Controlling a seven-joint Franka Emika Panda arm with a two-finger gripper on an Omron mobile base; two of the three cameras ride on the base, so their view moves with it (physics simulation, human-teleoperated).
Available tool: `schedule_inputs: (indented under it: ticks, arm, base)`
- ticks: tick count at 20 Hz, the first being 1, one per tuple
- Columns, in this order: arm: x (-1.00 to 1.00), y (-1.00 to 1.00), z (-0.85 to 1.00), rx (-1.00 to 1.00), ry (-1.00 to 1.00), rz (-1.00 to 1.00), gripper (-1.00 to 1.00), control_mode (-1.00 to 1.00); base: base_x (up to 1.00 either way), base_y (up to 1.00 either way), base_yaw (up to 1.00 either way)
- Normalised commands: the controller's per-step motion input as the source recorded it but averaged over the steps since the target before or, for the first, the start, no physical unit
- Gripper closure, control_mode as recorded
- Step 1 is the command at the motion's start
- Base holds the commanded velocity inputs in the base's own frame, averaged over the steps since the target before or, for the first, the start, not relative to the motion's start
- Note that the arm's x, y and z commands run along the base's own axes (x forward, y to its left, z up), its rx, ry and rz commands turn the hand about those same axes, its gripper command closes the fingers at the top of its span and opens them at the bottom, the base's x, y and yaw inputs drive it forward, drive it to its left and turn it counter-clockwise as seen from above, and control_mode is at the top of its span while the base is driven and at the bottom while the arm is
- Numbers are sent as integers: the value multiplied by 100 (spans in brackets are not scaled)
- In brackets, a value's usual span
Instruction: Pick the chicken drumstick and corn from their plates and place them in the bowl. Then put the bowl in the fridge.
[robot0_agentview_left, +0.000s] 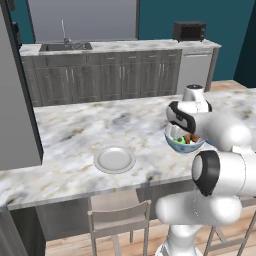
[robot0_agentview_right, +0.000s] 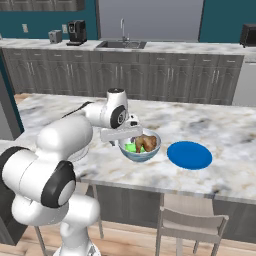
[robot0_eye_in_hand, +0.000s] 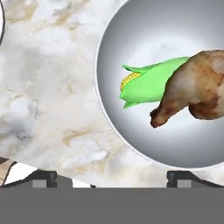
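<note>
- A marble-topped island counter (robot0_agentview_left: 75, 125) stands in a teal-walled kitchen, with dark grey cabinets (robot0_agentview_left: 100, 77), a sink (robot0_agentview_left: 65, 46) and a microwave (robot0_agentview_left: 189, 31) along the back wall.
- The bowl (robot0_agentview_right: 140, 146) sits on the counter near its front edge, between the pale grey-white plate (robot0_agentview_left: 114, 160) and the bright blue plate (robot0_agentview_right: 189, 155); both plates are bare.
- Inside the bowl, the corn (robot0_eye_in_hand: 146, 85) lies on the whitish bottom, its husk parted to show yellow kernels at one end.
- The chicken drumstick (robot0_eye_in_hand: 192, 89) lies across the corn's other end, touching it.
- The gripper (robot0_eye_in_hand: 111, 177) hangs above the bowl's rim, looking straight down; its fingertips (robot0_eye_in_hand: 43, 178) stand spread wide and hold nothing.
- From the hand, the bowl lies ahead and off to one side, one fingertip over its rim, the other over bare marble.
- A grey fridge side (robot0_agentview_left: 15, 100) stands at the counter's left end.
</note>
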Motion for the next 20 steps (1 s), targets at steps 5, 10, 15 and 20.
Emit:
schedule_inputs:
  ticks: [5, 10, 15, 20]
  arm:
    - [19, 11, -10, -3, 8, 24, -100, -100]
    - [7, 8, -18, -10, 5, 5, -100, -100]
    - [1, 0, -29, -6, 4, 0, -100, -100]
    - [17, -2, -31, -1, 1, 0, -100, -100]
  base:
    - [0, 0, 0]
    - [0, 0, 0]
    - [0, 0, 0]
    - [0, 0, 0]
